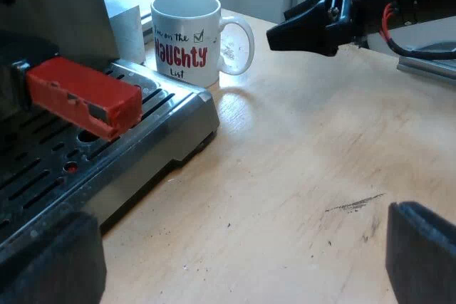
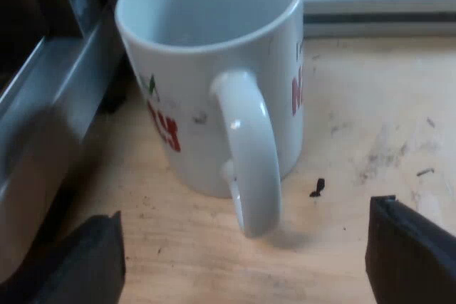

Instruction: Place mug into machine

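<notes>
Pale wooden tabletop [image 1: 299, 176] carries the mug [image 1: 187, 37], upright just beside the espresso machine's drip tray [image 1: 164, 115], not on it. Spread wide, the right gripper [image 2: 242, 254] has its 2 fingers [image 2: 406, 254] facing the mug's handle [image 2: 249, 154] without touching. Near the tray's corner, the left gripper [image 1: 235, 254] hangs released.

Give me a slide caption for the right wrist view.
Open right tool facing the handle of a white mug that stands on the wooden table beside the espresso machine.

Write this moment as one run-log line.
mug upright on table beside machine tray | right gripper open, facing mug handle | left gripper open
</notes>
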You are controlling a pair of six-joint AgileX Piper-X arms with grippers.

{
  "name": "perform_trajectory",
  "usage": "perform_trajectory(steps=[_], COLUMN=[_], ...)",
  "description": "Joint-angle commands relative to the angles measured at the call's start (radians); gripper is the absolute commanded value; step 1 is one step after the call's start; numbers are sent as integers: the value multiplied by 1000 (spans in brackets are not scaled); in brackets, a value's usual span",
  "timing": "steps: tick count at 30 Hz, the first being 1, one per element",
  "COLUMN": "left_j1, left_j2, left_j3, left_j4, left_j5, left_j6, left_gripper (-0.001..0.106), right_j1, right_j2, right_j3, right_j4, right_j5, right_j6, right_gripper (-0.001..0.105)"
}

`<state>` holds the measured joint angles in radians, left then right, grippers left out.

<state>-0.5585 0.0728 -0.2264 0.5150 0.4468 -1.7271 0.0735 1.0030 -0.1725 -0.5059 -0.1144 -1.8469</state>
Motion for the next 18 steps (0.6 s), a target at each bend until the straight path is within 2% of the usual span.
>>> perform_trajectory(steps=[1, 2, 3, 4, 12, 18], left_j1=[-3, -3, -3, -3, -3, -3], left_j2=[0, 0, 0, 0, 0, 0], left_j3=[0, 0, 0, 0, 0, 0], left_j4=[-14, -14, -14, -14, -14, -14], left_j5=[9, 9, 9, 9, 9, 9], left_j6=[-2, -2, -2, -2, -2, -2], left_gripper=[81, 81, 81, 81, 81, 81], right_j1=[1, 1, 1, 1, 1, 1], right_j2=[56, 148, 172, 325, 470, 517], right_j3=[-5, -21, -27, -90, -204, -218], right_j4=[-77, -142, -149, -226, -239, -237], right_j5=[-2, -2, -2, -2, -16, -28], right_j6=[-11, -11, -11, -11, -11, -11], right_gripper=[71, 71, 71, 71, 71, 69])
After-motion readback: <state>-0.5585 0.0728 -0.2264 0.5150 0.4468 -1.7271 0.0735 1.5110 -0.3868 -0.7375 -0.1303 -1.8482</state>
